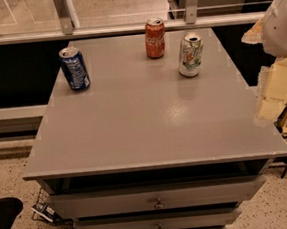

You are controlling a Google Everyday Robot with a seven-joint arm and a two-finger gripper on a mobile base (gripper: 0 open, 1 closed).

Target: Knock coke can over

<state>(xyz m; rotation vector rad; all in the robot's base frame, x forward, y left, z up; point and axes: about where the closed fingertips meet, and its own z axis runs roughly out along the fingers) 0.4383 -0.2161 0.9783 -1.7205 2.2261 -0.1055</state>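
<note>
I'm at the very start of the job: the coke can stands upright and untouched near the far edge of the grey drawer cabinet, roughly mid-width. The blue can stands to the left of the coke can and a little nearer the camera, well apart from it. The white-and-green can is closer, just to the right of the coke can and slightly nearer, with a gap between them.

The gripper hangs far to the right of the coke can, off the cabinet's right edge and nearer the camera, below a white arm link. Whether it is open or closed I cannot tell; it reads as a pale, blocky shape.

As I judge it, the next move is a long reach left and away, then a sideways push high on the coke can. The white-and-green can lies close to that path, so I'd come in behind or above it.

The arm is cut off at the frame's right edge, and the lower drawers run out of view.
</note>
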